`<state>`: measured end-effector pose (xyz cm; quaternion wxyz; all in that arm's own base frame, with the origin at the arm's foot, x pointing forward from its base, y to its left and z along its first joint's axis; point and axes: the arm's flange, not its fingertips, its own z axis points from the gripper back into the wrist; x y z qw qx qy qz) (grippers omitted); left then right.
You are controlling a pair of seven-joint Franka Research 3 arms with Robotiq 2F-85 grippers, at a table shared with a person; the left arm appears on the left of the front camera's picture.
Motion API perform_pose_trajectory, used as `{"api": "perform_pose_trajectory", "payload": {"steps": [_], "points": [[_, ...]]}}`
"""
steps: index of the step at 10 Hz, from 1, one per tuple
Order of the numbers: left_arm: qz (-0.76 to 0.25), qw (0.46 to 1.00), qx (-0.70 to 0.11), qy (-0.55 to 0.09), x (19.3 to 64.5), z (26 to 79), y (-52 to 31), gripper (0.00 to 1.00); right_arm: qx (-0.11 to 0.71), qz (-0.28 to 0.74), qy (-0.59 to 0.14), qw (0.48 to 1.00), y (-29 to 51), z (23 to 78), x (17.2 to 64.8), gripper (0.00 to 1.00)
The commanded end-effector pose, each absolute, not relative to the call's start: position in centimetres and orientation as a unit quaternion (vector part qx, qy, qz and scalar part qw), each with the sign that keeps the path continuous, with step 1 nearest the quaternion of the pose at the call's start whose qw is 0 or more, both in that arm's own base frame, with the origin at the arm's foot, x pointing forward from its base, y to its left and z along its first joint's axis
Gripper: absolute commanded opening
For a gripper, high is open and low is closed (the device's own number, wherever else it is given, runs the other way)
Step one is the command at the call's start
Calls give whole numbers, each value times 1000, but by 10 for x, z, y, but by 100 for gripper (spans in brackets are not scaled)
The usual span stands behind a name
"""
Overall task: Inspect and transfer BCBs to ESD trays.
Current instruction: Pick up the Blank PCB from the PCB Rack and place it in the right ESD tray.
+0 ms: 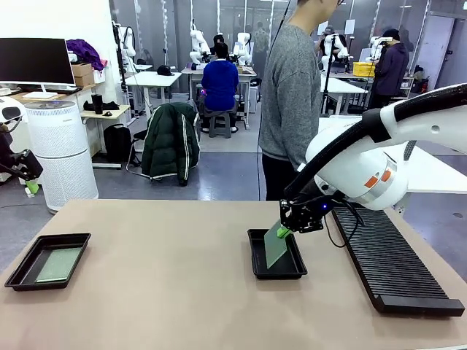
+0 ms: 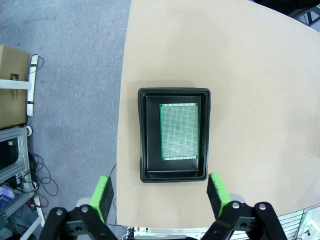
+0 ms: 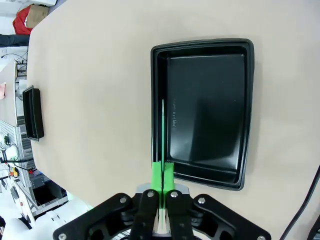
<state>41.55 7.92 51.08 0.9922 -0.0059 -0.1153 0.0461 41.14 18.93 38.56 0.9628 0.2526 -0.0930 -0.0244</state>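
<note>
My right gripper (image 1: 284, 231) is shut on the top edge of a green BCB (image 1: 276, 246), which hangs tilted over a black ESD tray (image 1: 257, 264) right of the table's middle. In the right wrist view the BCB (image 3: 162, 132) shows edge-on between the shut green pads (image 3: 158, 176), above the left side of the bare tray (image 3: 205, 100). A second ESD tray (image 1: 22, 273) lies at the table's left with another BCB (image 1: 60, 265) flat in it. My open left gripper (image 2: 161, 197) hovers high above that tray (image 2: 150, 135) and its BCB (image 2: 179, 131).
A long black ribbed slotted rack (image 1: 390, 259) lies along the table's right side. A person in a grey sweater (image 1: 290, 95) stands at the far edge. The left tray sits close to the table's edge (image 2: 122, 125).
</note>
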Motion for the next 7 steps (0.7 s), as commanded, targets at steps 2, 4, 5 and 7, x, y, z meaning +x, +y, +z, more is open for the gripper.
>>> {"api": "perform_pose_trajectory", "payload": {"steps": [2,4,5,7], "points": [[46,992,-5,-121,414,508,80,100,271,-12,-110,956,183,370,423,2],[46,992,-5,-121,414,508,80,100,279,-3,-116,953,181,366,435,2],[46,992,-5,-121,414,508,80,100,284,1,-117,952,180,362,441,2],[46,992,-5,-121,414,508,80,100,289,0,-113,951,180,357,446,2]]}}
